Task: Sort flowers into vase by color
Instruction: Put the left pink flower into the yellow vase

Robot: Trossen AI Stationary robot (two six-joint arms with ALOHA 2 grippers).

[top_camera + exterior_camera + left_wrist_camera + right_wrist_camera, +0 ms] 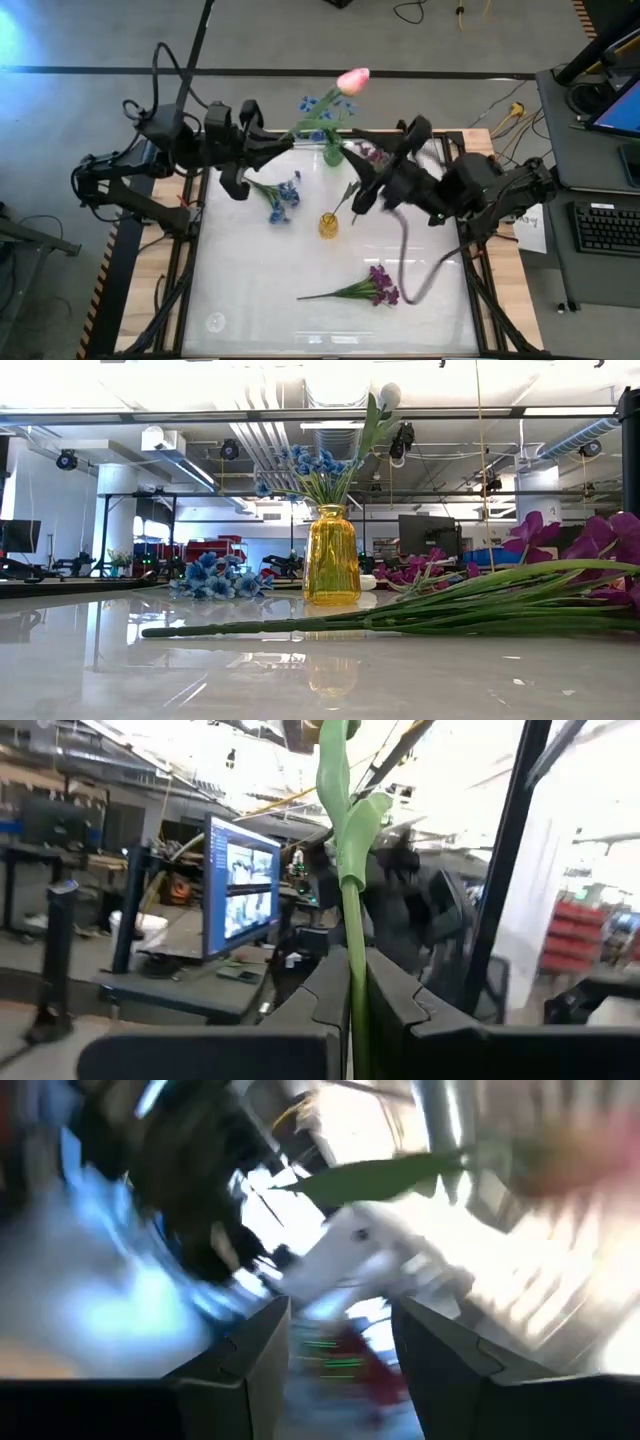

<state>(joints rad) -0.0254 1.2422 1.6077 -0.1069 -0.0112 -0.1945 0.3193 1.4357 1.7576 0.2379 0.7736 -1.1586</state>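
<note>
Left gripper (350,982): clamped on the green stem of the pink tulip-like bud (352,80), held aloft beyond the amber ribbed glass vase (328,225); the high and right wrist views show the bud. Right gripper (340,1342): fingers parted, nothing between them, beside the vase. Blue-blossom sprig (212,578) and purple-blossom sprig (374,287) lie on the white desk (250,290) near the vase. No legible writing. Right wrist view blurred.

No text, label or number can be read anywhere.
</note>
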